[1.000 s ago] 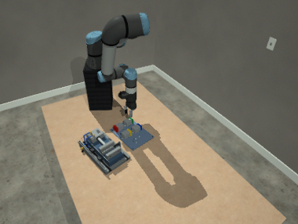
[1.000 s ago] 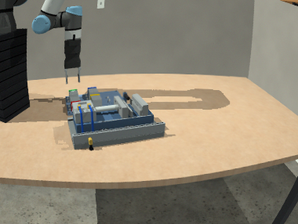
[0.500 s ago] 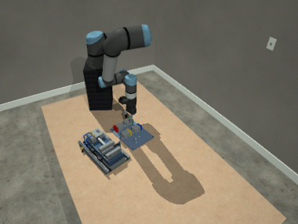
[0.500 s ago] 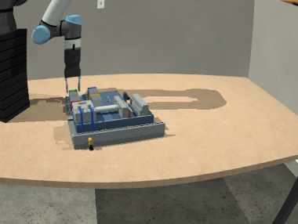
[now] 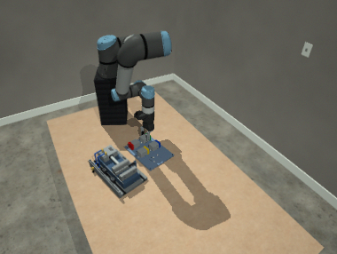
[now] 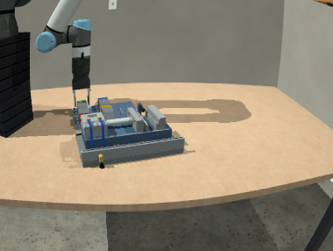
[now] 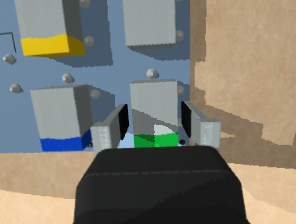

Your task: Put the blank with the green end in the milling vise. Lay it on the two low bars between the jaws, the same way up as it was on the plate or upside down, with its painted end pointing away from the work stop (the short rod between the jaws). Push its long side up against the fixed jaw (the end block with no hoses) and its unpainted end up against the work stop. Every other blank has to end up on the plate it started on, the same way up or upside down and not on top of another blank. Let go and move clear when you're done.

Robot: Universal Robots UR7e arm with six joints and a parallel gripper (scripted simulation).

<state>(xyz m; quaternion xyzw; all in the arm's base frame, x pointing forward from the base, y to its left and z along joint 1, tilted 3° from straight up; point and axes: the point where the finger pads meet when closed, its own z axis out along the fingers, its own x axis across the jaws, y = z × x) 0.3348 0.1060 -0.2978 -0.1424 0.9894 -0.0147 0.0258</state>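
In the wrist view the gripper body (image 7: 159, 185) hides the near edge of the plate (image 7: 105, 75) and cuts off the green-ended blank (image 7: 154, 107); the yellow-ended blank (image 7: 47, 30) runs off the top edge

wooden table top (image 6: 245, 145) | grey wall (image 5: 231, 40) with white plate (image 5: 307, 49) | concrete floor (image 5: 27, 178)

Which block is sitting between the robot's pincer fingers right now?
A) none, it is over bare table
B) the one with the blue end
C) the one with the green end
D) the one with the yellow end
C: in the wrist view the open pincer has one finger on each side of the green-ended block, without squeezing it yet.
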